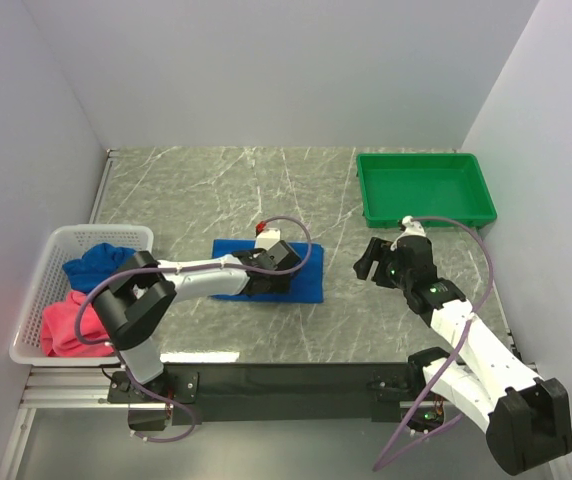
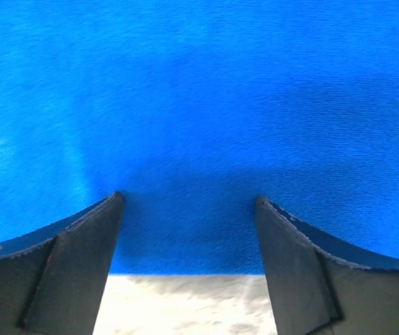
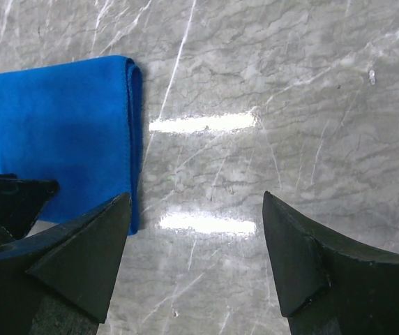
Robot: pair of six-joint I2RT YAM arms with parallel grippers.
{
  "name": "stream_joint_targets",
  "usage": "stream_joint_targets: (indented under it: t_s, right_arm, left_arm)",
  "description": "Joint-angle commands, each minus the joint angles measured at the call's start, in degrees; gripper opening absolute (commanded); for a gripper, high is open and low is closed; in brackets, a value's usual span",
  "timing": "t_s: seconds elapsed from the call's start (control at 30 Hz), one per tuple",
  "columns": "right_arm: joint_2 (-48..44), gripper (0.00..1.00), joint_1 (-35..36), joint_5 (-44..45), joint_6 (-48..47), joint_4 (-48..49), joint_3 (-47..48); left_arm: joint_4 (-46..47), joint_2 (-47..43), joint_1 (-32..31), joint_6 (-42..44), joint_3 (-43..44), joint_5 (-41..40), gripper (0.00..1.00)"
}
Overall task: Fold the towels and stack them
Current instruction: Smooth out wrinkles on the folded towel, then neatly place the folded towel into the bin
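Left hand (image 2: 189, 197), wide over the folded towel (image 1: 313, 285), should pinch all layers at its edge; right hand (image 3: 196, 195) wide, empty

The grey-green marbled tabletop (image 1: 266, 190) carries a folded blue towel (image 1: 306, 286) near its middle, a green tray (image 1: 426, 190) at the far right, and a white lattice basket (image 1: 41, 285) at its left edge.

The left gripper (image 1: 266, 262) is pointing down over the middle of the table (image 1: 216, 190), jaws standing wide apart. The right gripper (image 1: 371, 258) is hovering nearer the right edge, jaws equally parted.
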Motion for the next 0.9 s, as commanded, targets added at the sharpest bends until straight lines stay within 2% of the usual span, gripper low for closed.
stream_joint_targets:
  t_s: [0.0, 0.13, 0.37, 0.57, 0.87]
  right_arm:
    - [-0.51, 0.82, -0.34, -0.84, -1.49, 1.94, 0.23]
    - [0.37, 0.83, -0.52, -0.57, -1.23, 2.19, -0.21]
    - [0.2, 0.85, -1.84, -1.46, 1.06, 3.52, -1.97]
    - [-2.35, 0.86, -3.24, 0.83, 2.55, 3.6, -3.9]
    - [-1.22, 0.86, -3.24, -1.97, 3.69, 6.85, -6.71]
  left_arm:
    - [-6.56, -3.72, -2.16, 0.08, 2.76, -4.25, 0.84]
    - [-11.92, -1.28, -6.92, -0.98, 12.16, -6.63, 0.88]
    - [-15.0, 11.71, -11.67, 1.66, 28.5, -5.14, 0.82]
    - [-15.62, 18.32, -11.85, 2.18, 33.79, -4.26, 0.79]
    - [-17.28, 26.32, -11.85, 2.36, 36.87, -7.07, 0.71]
